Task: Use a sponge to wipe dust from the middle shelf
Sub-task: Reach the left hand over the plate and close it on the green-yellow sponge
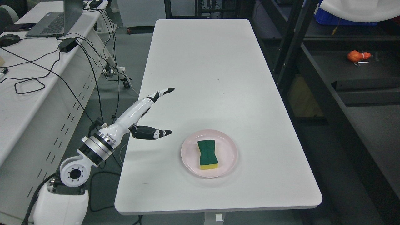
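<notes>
Sponge [208,154], green on top with a yellow underside, lies flat on a pink plate [228,156] near the front of the bench [218,78], its long side running away from the camera.

The bench is white and long, reaching from the bottom of the view up toward the top centre; apart from the plate its surface is bare. To the right stands a dark shelf unit [350,93] with black uprights, and on one of its levels, well apart from the bench, sits a small orange object [357,56]. To the left is a white desk [28,93] carrying a laptop [51,20], a mouse [9,39], a black power brick [67,44] and loose black cables [28,84] that trail over its edge toward the floor.

The left arm [103,140] comes in from the lower left, white with a silver wrist ring. Its hand [147,117] hovers at the left edge of the bench, left of the plate and clear of it, holding nothing. The fingers [162,92] are stretched out straight, pointing up and to the right, while the dark thumb [153,133] juts out separately below them toward the plate, so the hand is spread apart.
</notes>
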Controlling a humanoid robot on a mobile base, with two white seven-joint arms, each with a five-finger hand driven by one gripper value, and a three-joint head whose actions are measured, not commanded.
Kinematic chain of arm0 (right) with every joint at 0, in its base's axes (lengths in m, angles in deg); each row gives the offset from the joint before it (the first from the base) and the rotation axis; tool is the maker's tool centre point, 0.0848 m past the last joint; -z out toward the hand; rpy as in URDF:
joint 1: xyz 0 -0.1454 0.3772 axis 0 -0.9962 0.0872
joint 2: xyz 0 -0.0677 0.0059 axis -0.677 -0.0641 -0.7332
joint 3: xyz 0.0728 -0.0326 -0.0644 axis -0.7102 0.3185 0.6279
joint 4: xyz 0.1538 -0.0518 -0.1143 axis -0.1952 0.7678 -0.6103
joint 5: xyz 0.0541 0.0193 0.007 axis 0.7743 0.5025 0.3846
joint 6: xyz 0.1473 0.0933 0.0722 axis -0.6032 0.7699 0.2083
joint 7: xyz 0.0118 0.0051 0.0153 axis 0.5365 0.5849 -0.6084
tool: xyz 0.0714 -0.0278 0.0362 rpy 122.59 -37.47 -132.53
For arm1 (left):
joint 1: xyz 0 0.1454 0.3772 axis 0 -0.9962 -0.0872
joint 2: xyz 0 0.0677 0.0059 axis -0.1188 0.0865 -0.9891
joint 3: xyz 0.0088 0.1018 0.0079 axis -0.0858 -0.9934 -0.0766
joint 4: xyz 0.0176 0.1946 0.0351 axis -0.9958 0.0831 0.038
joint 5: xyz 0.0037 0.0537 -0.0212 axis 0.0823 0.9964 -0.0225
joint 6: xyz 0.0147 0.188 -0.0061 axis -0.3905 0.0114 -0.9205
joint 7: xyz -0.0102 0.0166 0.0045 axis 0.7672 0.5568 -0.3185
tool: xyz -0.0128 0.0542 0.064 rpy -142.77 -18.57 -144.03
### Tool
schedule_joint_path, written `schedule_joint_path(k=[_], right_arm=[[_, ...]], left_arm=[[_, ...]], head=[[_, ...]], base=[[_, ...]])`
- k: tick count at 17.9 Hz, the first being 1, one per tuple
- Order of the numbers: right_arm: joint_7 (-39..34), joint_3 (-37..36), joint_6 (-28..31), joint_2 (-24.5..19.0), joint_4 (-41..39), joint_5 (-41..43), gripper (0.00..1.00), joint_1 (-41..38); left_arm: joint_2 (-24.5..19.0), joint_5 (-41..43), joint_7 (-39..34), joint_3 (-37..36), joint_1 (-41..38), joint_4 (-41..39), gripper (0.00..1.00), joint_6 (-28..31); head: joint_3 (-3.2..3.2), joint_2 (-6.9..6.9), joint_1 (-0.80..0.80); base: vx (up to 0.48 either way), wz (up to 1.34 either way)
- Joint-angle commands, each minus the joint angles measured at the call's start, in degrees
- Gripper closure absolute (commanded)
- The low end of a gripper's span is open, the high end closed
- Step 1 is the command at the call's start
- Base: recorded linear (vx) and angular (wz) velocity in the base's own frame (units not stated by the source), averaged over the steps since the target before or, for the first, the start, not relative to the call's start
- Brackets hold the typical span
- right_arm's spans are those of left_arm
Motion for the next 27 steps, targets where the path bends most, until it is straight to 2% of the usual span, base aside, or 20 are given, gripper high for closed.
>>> schedule_joint_path(k=[1,4,10,13,20,27], right_arm=[[-0.04,0.00,4.14,1.00,-1.00,0.00,0.00,-0.01],[-0.04,0.00,4.14,1.00,-1.00,0.00,0.00,-0.01],[-0.04,0.00,4.14,1.00,-1.00,0.00,0.00,-0.01],[-0.04,0.00,4.14,1.00,-1.00,0.00,0.00,-0.01],[-0.04,0.00,4.14,1.00,-1.00,0.00,0.00,-0.01],[-0.04,0.00,4.14,1.00,-1.00,0.00,0.00,-0.01]], left_arm=[[-11.93,20.77,1.55,-10.33,8.26,9.32,0.06,-6.90],[-10.97,27.39,2.53,-15.23,13.19,16.28,0.07,-15.35],[-7.11,31.27,2.44,-24.02,21.90,23.84,0.08,-20.46],[-2.19,31.27,2.35,-26.06,22.61,26.40,0.10,-23.28],[2.83,30.92,2.26,-27.47,22.35,26.67,0.10,-25.04],[2.83,31.10,2.53,-27.73,21.47,26.93,0.09,-26.45]], head=[[0.00,0.00,0.00],[0.00,0.00,0.00],[0.00,0.00,0.00],[0.00,0.00,0.00],[0.00,0.00,0.00],[0.00,0.00,0.00]], base=[[0.000,0.00],[0.000,0.00],[0.000,0.00],[0.000,0.00],[0.000,0.00],[0.000,0.00]])
